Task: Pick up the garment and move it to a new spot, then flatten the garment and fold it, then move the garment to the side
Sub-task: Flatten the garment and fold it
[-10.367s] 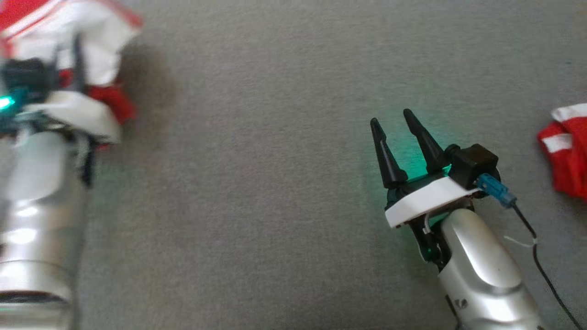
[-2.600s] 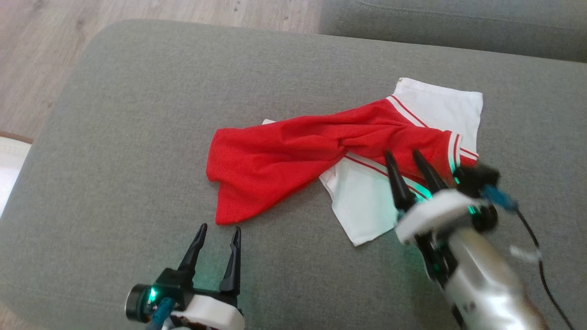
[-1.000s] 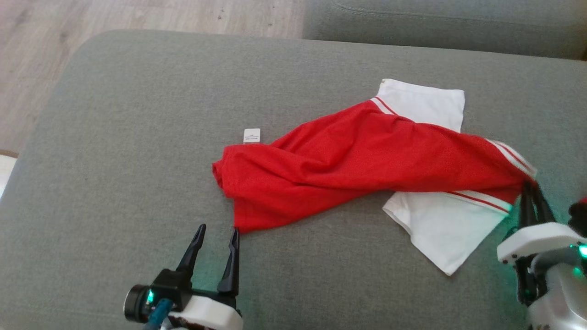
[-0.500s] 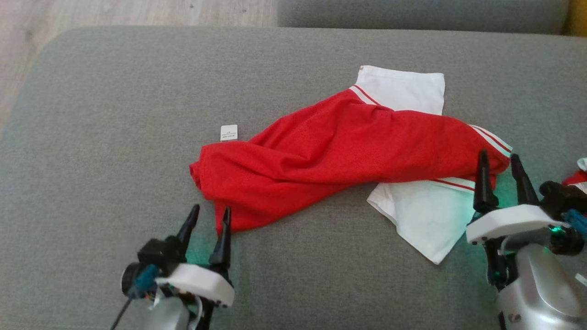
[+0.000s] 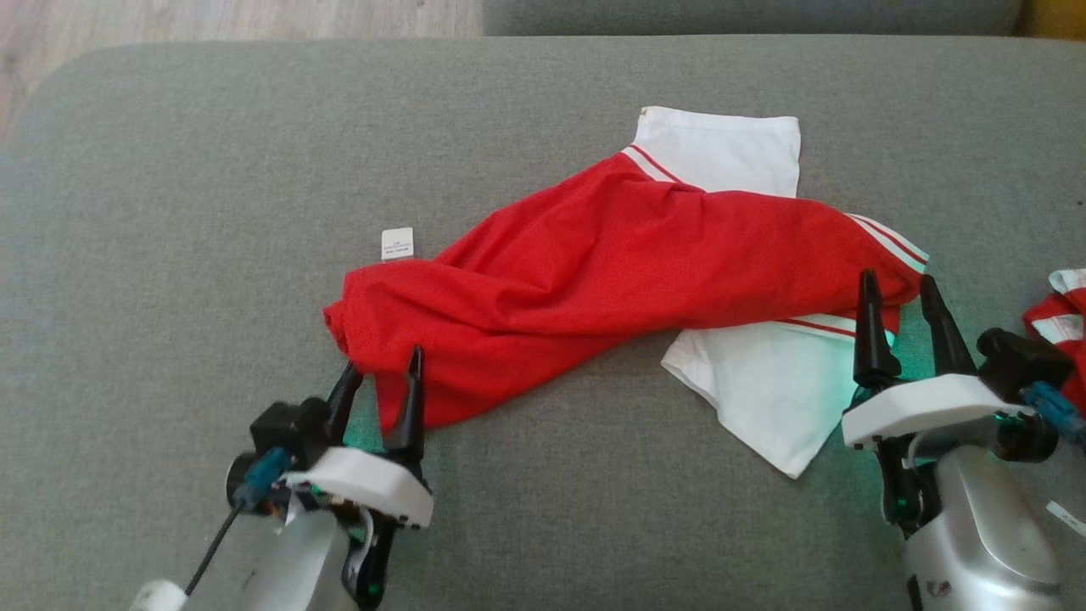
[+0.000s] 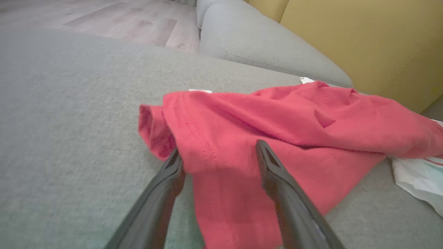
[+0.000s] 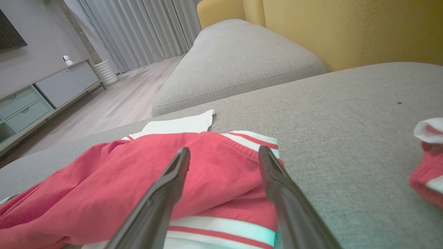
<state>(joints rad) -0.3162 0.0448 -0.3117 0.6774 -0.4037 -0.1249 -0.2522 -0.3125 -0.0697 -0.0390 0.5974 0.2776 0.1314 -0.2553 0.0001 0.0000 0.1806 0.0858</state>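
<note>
Since a second ago the right gripper has let go and stands wide at the striped right end of the garment; the left gripper, equally wide, has advanced to straddle its red left corner. One garment lies twisted on the cushion beneath; one other red-and-white piece sits just beyond its right end. Soft, light, limp: likely best pinched at hem corners, two grippers together.

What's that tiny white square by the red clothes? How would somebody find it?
Start at the big grey sofa cushion, then the red-and-white garment lying across it. Near the garment's left end, on its far side, sits a small white label, far tinier than the garment's white panels.
</note>
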